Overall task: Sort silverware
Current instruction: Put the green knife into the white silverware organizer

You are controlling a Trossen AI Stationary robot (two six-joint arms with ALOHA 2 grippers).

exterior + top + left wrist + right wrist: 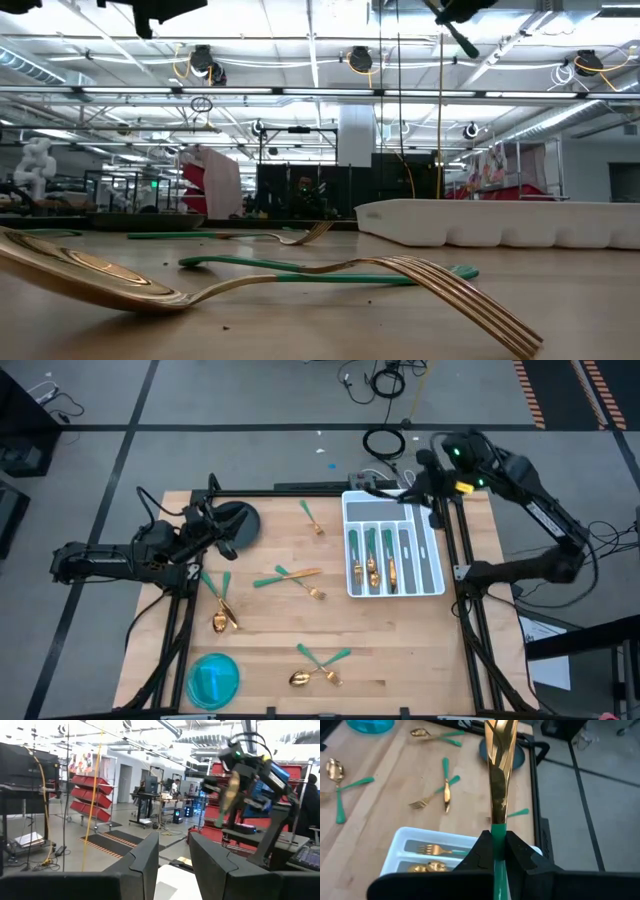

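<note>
wooden table [400, 640], right fingers [495, 851] gripping knife [498, 775]

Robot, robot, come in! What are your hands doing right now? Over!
Right gripper shut on a gold knife, above the white tray. Left gripper over the dark plate, holding nothing. Nothing in the way.

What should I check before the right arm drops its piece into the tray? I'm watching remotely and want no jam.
1. Grip: the right gripper is shut on the green handle of a gold piece of cutlery: ok.
2. Piece type: fork, knife or spoon: knife.
3. Position: right gripper sits at the far end of the white tray, not over a slot: not ok.
4. Tray slots: pieces already lie in them, space remains: ok.
5. Left gripper waits over the dark plate, apart from the tray: ok.
6. Loose pieces remain on the table: not ok.
</note>
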